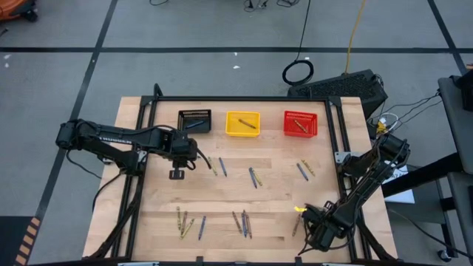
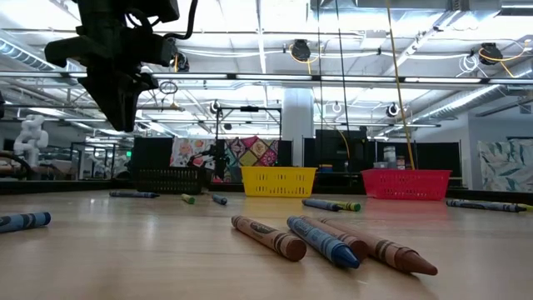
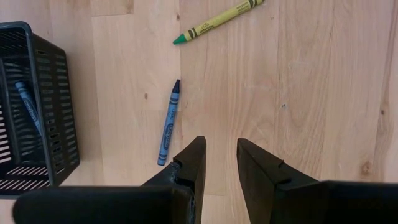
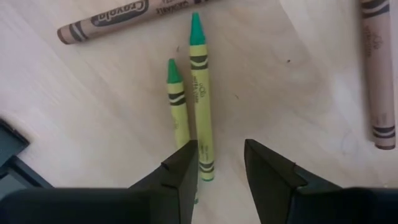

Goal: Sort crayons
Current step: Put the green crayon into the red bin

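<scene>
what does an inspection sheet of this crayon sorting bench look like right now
surface: wooden table, black frame round it
job's things: crayons scattered; black bin, yellow bin, red bin each hold at least one
clutter: nothing seen
grippers: left gripper open, empty, above a blue crayon beside the black bin; right gripper open, empty, over two green-tipped crayons
cables: coiled cable on floor
surroundings: workshop, no person seen
</scene>
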Motion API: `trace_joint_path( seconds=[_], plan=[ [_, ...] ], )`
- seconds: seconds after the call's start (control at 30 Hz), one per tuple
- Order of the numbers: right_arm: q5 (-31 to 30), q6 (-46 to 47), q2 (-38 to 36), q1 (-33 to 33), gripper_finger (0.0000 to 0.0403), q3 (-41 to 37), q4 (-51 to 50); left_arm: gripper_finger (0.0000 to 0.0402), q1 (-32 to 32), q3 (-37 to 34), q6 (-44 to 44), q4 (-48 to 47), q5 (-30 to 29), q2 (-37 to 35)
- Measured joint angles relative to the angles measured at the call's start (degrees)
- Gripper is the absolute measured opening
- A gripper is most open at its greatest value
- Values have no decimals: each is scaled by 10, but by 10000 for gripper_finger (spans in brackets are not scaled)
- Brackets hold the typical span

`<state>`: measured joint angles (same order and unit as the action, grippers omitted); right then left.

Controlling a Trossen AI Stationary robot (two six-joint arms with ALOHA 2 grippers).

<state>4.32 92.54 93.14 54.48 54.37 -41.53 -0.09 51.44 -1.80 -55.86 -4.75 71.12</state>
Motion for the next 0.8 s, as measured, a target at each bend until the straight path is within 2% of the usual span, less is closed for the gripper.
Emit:
trace_joint_path(
  seconds=[0.8],
  plan=[
    [3, 2, 37, 0, 110, 2, 28, 86, 0, 0, 0, 0, 0, 0]
  ],
)
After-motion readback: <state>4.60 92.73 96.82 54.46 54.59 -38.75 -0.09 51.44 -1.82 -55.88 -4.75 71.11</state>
